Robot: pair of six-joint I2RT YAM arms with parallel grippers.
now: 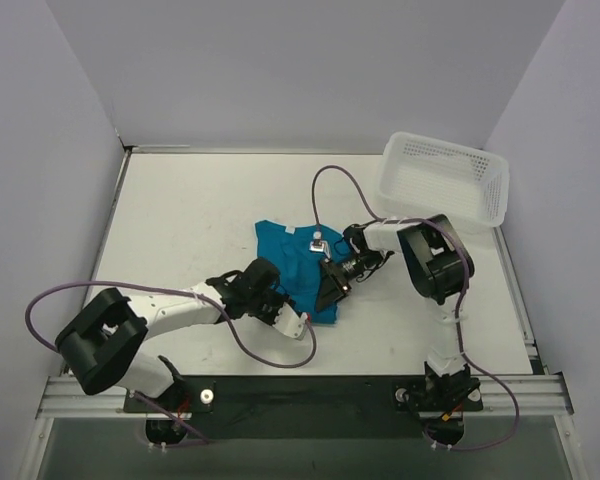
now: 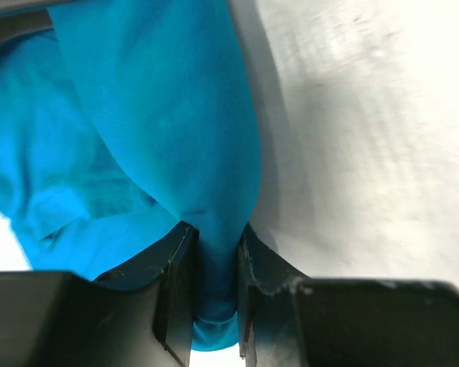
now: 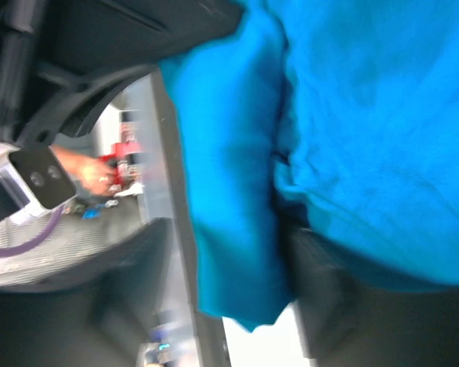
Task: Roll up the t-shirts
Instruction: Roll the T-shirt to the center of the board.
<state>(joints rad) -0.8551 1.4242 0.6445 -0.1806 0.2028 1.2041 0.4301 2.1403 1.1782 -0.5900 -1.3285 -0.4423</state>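
Here the left fingers (image 2: 177, 294) pinch a fold of the teal t-shirt (image 2: 161, 115), likely to lift an edge for rolling; the right fingers (image 3: 99, 306) flank blurred cloth, whether they grip it I cannot tell. The t-shirt sits bunched at mid-frame on the surface (image 1: 200, 220), lower left of the white basket (image 1: 442, 180)

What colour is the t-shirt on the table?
The t-shirt is plain teal-blue with no pattern. It shows best in the left wrist view.
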